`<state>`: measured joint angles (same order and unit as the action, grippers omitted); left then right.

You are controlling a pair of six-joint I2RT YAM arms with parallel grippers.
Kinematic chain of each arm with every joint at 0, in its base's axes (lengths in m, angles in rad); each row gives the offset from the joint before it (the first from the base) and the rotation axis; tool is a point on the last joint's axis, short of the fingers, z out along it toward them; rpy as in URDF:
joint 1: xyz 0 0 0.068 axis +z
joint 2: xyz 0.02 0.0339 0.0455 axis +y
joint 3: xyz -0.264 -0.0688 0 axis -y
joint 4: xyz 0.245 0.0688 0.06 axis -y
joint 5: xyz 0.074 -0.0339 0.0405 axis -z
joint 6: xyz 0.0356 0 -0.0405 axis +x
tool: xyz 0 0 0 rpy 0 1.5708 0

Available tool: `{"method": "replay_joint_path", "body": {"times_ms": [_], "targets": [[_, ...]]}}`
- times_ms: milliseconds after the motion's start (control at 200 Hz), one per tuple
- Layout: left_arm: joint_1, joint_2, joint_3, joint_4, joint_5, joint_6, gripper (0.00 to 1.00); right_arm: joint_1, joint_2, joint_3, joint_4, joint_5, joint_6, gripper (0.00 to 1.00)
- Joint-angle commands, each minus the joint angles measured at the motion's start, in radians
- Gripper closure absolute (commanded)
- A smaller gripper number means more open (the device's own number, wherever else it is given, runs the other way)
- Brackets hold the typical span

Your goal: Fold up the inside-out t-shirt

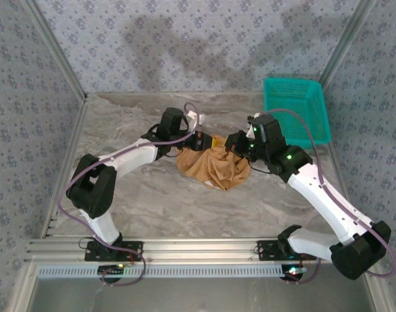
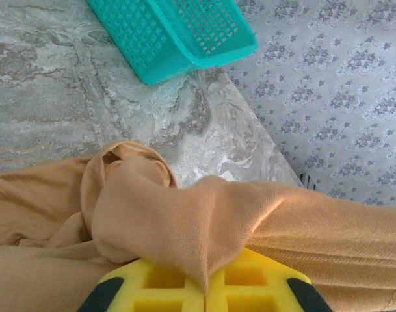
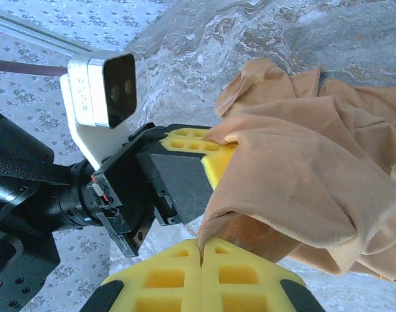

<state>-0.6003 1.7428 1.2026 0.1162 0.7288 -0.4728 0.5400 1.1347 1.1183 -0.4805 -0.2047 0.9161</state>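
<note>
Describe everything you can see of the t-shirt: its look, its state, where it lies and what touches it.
The t-shirt is tan, orange-brown knit cloth that looks soft and matte. It is not spread flat but bunched into a crumpled heap with deep folds, near the middle of the marble-patterned table. The left gripper and the right gripper are each shut on a pinch of its cloth, close together at its far side. I cannot make out a label.

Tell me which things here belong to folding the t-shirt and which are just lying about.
Belonging to the job:
- the inside-out t-shirt, bunched up on the table
- the left gripper and the right gripper, the jaws of both shut on its cloth

Just lying about:
- the teal basket, at the table's far right corner, apart from the shirt
</note>
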Motion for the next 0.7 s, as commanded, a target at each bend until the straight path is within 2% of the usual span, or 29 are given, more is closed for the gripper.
{"method": "replay_joint_path", "body": {"times_ms": [0, 100, 175, 245, 285, 360, 410, 465, 585, 695], "targets": [[0.012, -0.009, 0.004, -0.054, -0.117, 0.021, 0.86, -0.030, -0.033, 0.023, -0.012, -0.062, -0.006, 1.00], [0.012, -0.071, -0.022, -0.130, -0.282, 0.087, 0.80, -0.109, -0.044, 0.024, 0.022, -0.148, 0.024, 1.00], [0.011, -0.133, -0.068, -0.169, -0.446, 0.136, 0.67, -0.160, -0.045, 0.045, 0.014, -0.199, 0.032, 1.00], [0.015, -0.175, -0.112, -0.212, -0.611, 0.162, 0.62, -0.214, -0.043, 0.048, -0.006, -0.235, 0.035, 1.00], [0.026, -0.186, -0.133, -0.233, -0.660, 0.158, 0.60, -0.252, -0.043, 0.038, -0.013, -0.261, 0.037, 1.00], [0.059, -0.193, -0.185, -0.237, -0.673, 0.121, 0.58, -0.336, -0.042, -0.005, -0.003, -0.334, 0.051, 1.00], [0.081, -0.192, -0.224, -0.204, -0.651, 0.098, 0.52, -0.389, -0.034, -0.035, 0.006, -0.387, 0.056, 1.00], [0.096, -0.188, -0.259, -0.162, -0.643, 0.076, 0.50, -0.427, -0.026, -0.065, 0.000, -0.415, 0.044, 1.00], [0.128, -0.148, -0.275, -0.097, -0.613, 0.069, 0.49, -0.454, -0.029, -0.107, -0.060, -0.360, -0.024, 1.00], [0.143, -0.061, -0.188, -0.136, -0.607, 0.126, 0.50, -0.463, -0.024, -0.153, -0.043, -0.355, -0.031, 1.00]]}}
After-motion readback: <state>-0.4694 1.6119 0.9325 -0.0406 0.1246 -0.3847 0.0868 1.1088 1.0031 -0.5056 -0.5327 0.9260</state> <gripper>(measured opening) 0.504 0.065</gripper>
